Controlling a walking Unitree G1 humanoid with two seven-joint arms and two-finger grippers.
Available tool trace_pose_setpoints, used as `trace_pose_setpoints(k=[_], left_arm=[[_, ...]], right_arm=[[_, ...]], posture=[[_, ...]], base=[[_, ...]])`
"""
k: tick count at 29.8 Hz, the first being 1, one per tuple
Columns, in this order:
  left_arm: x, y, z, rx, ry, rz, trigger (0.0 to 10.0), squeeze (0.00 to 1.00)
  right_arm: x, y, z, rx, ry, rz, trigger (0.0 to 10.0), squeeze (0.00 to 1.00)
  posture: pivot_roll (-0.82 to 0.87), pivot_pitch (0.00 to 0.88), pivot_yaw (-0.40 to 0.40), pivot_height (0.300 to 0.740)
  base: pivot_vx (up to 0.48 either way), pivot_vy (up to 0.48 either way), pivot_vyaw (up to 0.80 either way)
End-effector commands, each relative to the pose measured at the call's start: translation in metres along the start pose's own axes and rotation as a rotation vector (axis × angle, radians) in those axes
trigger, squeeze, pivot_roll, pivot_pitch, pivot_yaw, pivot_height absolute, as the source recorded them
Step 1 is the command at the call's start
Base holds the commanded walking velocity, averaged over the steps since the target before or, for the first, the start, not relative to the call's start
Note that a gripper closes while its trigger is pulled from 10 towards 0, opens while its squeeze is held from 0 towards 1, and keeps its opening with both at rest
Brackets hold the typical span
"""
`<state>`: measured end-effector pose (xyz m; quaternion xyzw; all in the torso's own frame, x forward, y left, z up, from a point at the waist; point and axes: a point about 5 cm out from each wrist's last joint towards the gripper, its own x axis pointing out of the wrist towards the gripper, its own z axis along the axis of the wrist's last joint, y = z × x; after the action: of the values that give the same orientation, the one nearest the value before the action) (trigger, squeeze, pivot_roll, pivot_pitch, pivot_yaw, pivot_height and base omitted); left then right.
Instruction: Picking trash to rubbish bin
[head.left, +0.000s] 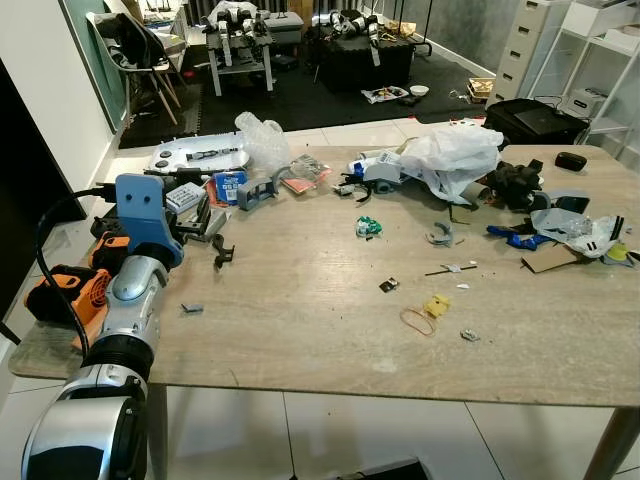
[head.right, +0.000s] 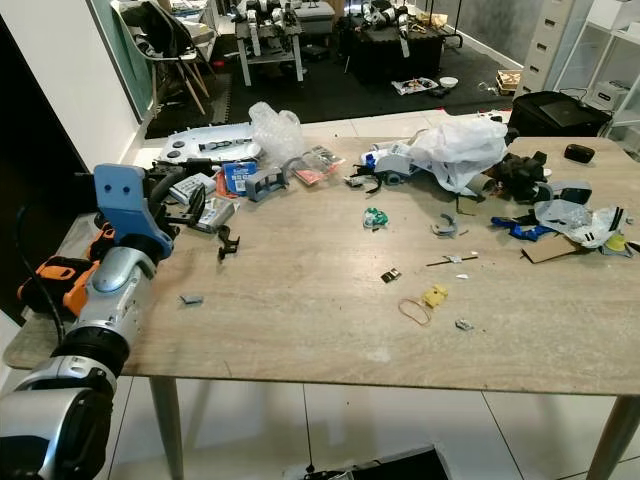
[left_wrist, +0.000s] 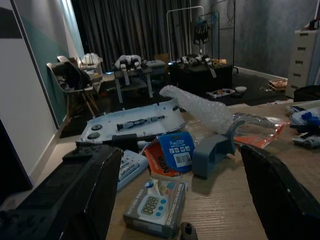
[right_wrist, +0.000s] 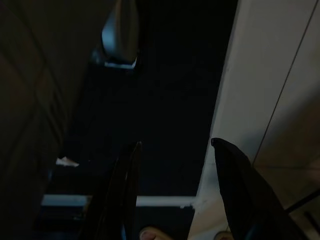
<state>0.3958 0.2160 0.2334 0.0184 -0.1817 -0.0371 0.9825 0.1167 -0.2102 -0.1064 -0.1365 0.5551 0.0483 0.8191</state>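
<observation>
Trash is scattered over a long beige table (head.left: 320, 330): a crumpled clear bubble-wrap bag (head.left: 262, 140) at the back left, a white plastic bag (head.left: 455, 155) at the back right, a small green wrapper (head.left: 368, 227) in the middle, and a rubber band (head.left: 417, 320) beside a yellow scrap (head.left: 436, 305). My left gripper (head.left: 205, 222) is low over the table's left end, open, with nothing held. In the left wrist view its fingers (left_wrist: 85, 195) frame a boxed timer (left_wrist: 155, 207), a blue card (left_wrist: 176, 150) and a grey plastic part (left_wrist: 212, 150). My right gripper (right_wrist: 175, 195) hangs open in the dark.
An orange power tool (head.left: 70, 290) lies at the table's left corner beside my arm. A white tray (head.left: 195, 155) with a screwdriver is at the back left. Black parts (head.left: 515, 185), cardboard (head.left: 545, 262) and clear wrap (head.left: 575, 228) crowd the right end. Chairs and racks stand beyond.
</observation>
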Motion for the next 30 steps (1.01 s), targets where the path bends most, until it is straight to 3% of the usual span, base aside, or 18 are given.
trace_pose_setpoints(k=[1, 30], left_arm=[[-0.005, 0.007, 0.000, 0.018, -0.015, 0.021, 10.0, 0.00], [-0.002, -0.007, 0.006, 0.025, -0.053, -0.026, 10.0, 0.00]], right_arm=[[-0.001, 0.004, -0.008, 0.003, 0.033, 0.016, 10.0, 0.00], [0.001, 0.013, 0.000, 0.009, 0.022, 0.035, 10.0, 0.00]], posture=[[-0.18, 0.138, 0.056, 0.740], [-0.17, 0.119, 0.076, 0.740]], base=[[0.251, 0.000, 0.00], [0.245, 0.000, 0.00]])
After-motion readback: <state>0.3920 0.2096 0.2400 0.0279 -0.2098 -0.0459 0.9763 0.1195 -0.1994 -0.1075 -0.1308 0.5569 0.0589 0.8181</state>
